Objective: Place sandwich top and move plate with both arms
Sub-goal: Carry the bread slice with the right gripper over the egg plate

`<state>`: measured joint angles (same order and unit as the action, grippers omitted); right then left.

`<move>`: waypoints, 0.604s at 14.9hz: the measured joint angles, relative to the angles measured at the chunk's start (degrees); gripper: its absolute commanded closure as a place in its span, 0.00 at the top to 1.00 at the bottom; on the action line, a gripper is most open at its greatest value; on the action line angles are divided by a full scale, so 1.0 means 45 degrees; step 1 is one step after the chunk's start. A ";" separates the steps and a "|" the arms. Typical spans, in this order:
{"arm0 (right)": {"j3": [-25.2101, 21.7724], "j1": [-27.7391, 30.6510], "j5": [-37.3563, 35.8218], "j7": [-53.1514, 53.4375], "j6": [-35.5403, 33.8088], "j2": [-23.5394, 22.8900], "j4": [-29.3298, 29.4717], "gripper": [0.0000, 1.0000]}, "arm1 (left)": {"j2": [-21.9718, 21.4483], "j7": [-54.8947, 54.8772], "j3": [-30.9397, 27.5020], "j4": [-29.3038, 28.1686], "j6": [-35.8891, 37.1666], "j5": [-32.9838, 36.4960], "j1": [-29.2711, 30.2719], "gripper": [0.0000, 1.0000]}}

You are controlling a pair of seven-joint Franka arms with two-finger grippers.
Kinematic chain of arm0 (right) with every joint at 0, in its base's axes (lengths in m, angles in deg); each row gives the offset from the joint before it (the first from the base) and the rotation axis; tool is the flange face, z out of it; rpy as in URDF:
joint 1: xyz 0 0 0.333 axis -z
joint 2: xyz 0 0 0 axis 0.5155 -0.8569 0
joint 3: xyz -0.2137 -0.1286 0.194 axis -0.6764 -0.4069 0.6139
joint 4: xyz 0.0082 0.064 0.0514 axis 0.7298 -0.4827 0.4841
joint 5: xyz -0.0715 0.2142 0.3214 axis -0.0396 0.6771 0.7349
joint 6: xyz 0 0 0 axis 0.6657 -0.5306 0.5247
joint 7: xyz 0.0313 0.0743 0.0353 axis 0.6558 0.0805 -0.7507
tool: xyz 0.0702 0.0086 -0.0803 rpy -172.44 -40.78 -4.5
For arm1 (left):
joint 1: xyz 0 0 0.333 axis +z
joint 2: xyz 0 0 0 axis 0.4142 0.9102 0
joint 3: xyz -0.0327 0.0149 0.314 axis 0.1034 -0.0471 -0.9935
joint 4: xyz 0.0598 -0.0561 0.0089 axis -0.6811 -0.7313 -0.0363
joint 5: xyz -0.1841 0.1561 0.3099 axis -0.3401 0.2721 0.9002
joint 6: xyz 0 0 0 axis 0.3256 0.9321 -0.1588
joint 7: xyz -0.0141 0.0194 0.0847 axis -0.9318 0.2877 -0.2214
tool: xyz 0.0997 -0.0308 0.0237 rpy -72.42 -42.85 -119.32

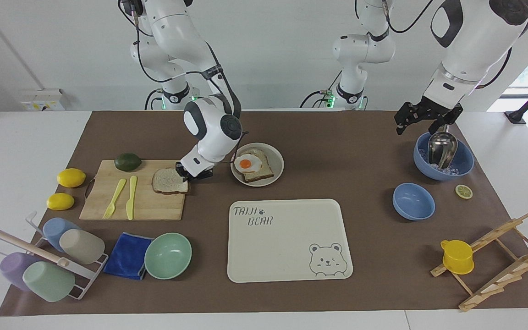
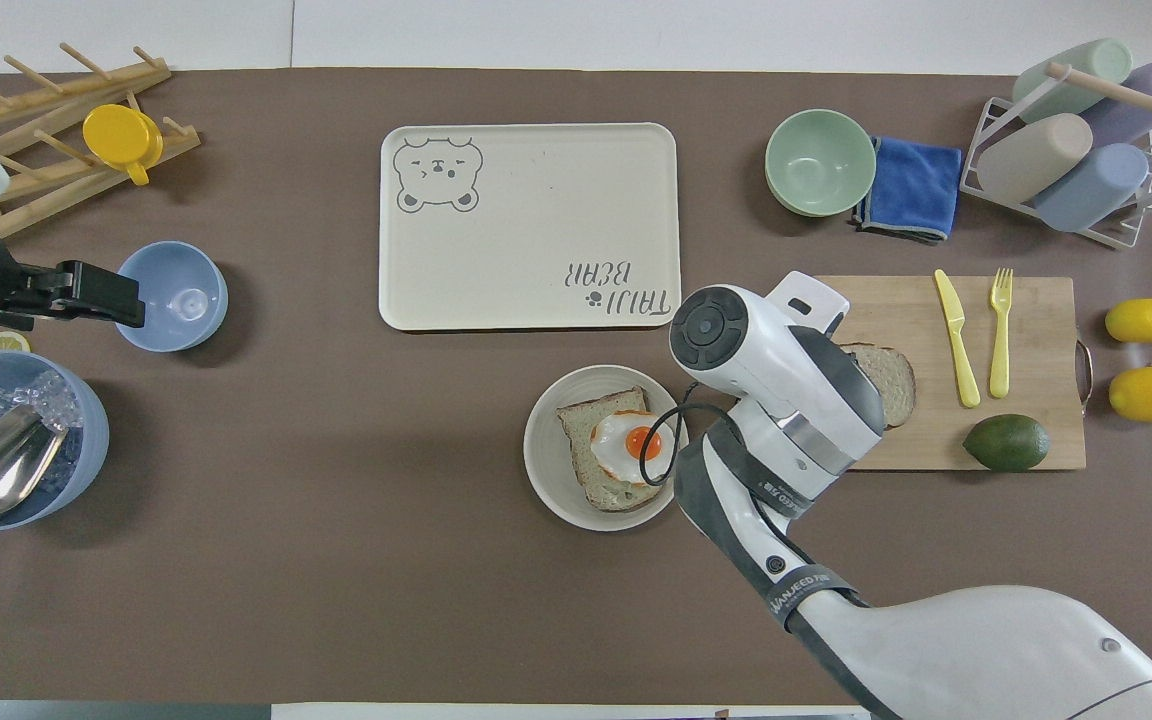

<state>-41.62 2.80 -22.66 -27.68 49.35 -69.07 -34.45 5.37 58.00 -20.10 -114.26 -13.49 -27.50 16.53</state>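
The sandwich top (image 1: 168, 181) is a pale brown bread slice lying flat on the wooden cutting board (image 1: 145, 208). It also shows in the overhead view (image 2: 896, 368), partly under the right arm. My right gripper (image 1: 194, 173) is low at the slice's edge nearest the plate. The cream plate (image 1: 278, 160) sits beside the board toward the left arm's end and holds a bread slice with a fried egg (image 1: 247, 163); the overhead view shows its rim (image 2: 546, 480). My left gripper (image 1: 422, 123) waits, open and empty, above the small blue bowl beside the blue bowl with ice and a metal scoop (image 1: 442, 158).
A yellow fork and knife (image 1: 123, 197) and an avocado (image 1: 128, 162) lie on the board. The bear tray (image 1: 287, 238) lies farther from the robots than the plate. A mint bowl (image 1: 167, 255), blue cloth, cup rack, two lemons, a small blue bowl (image 1: 413, 201) and a wooden rack stand around.
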 measured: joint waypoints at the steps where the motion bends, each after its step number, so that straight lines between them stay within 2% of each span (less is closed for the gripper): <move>1: 0.0192 -0.0011 0.0000 -0.0031 -0.0807 -0.0002 0.0501 0.00 | 0.0000 0.0000 0.0000 0.0000 0.0000 0.0000 0.0000 1.00; 5: 0.1100 -0.0174 0.0001 -0.0106 -0.3856 -0.0009 0.2637 0.00 | 0.0000 0.0000 0.0000 0.0000 0.0000 0.0000 0.0000 1.00; 9: 0.2002 -0.0222 0.0001 -0.0111 -0.5544 0.0079 0.3717 0.00 | 0.0000 0.0000 0.0000 0.0000 0.0000 0.0000 0.0000 1.00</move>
<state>-32.61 1.81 -22.66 -28.18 24.40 -68.71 -17.72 5.37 58.00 -20.10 -114.26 -13.49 -27.50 16.53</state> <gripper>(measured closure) 0.921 0.000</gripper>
